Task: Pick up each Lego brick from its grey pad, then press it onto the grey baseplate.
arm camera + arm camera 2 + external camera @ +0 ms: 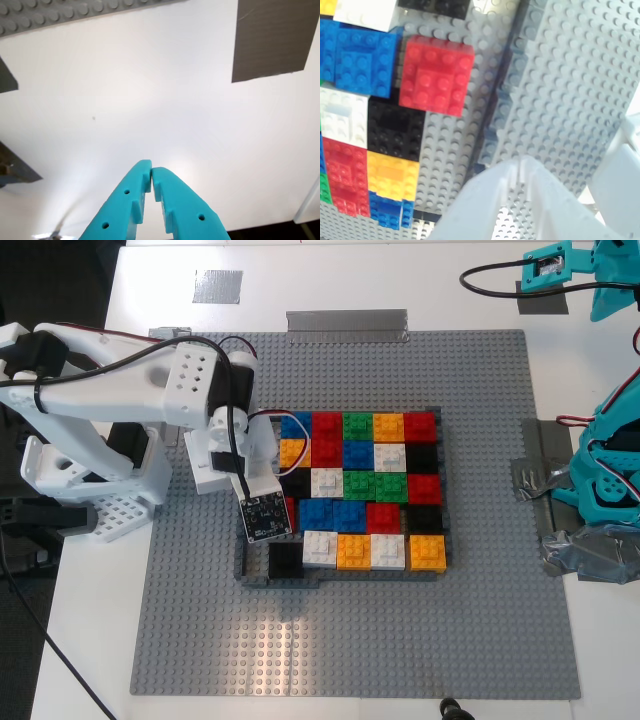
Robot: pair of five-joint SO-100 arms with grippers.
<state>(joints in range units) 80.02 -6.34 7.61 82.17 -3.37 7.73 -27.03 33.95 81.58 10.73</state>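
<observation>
- Lego bricks (365, 490) in many colours sit packed together in the middle of the grey baseplate (500, 620).
- A thin dark wall (502, 107) runs beside the bricks.
- My second gripper (522, 167), white, is over the baseplate near a red brick (436, 75), jaws closed and holding nothing.
- My first gripper (151, 174), teal, is off the baseplate over the white table (150, 100), jaws pressed together and empty, near grey tape (272, 37).

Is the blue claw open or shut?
Shut. In the first wrist view my first gripper has its two teal fingertips touching, with nothing between them, over bare white table.
</observation>
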